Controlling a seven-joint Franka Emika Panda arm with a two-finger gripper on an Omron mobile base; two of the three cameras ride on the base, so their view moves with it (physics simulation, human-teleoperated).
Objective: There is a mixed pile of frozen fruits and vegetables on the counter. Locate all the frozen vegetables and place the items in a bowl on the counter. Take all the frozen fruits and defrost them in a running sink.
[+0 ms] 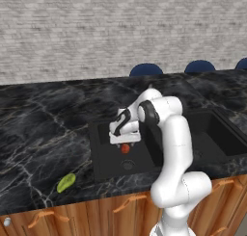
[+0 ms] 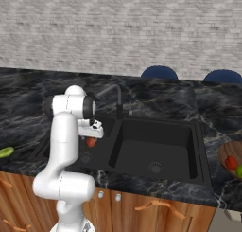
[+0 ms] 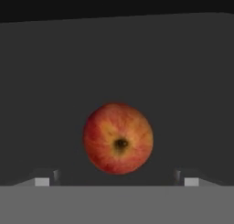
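Long black marble bench (image 1: 43, 119) across the frame, wood cabinet fronts below, brick wall behind. Black double-basin sink (image 2: 158, 153) set into it, slim dark faucet (image 2: 116, 97) at the back edge; no water stream discernible.

Progress, judged from layout: wooden bowl (image 2: 226, 150) at far right of the bench in right base view, already holding the red chunk (image 2: 230, 163) and the green ball (image 2: 239, 170), so vegetable half looks done. Red-orange ball (image 3: 118, 138), reads as an apple, directly under the gripper inside the left basin, apparently just let go; cannot tell if resting on the basin floor or mid-drop. Yellow-green oblong (image 1: 66, 182) lying on the bench left of the sink near the front edge, well apart from the arm. Left to do: fetch that oblong, into the sink; running water cannot be confirmed.

Arm pose: white arm rising from the base, elbow high, forearm folded forward and down over the left basin, wrist pointing straight down. Gripper (image 1: 125, 142) just above the basin, jaws spread wide, holding nothing; in hand view both fingertips (image 3: 42, 181) stand well clear of the red-orange ball on either side.
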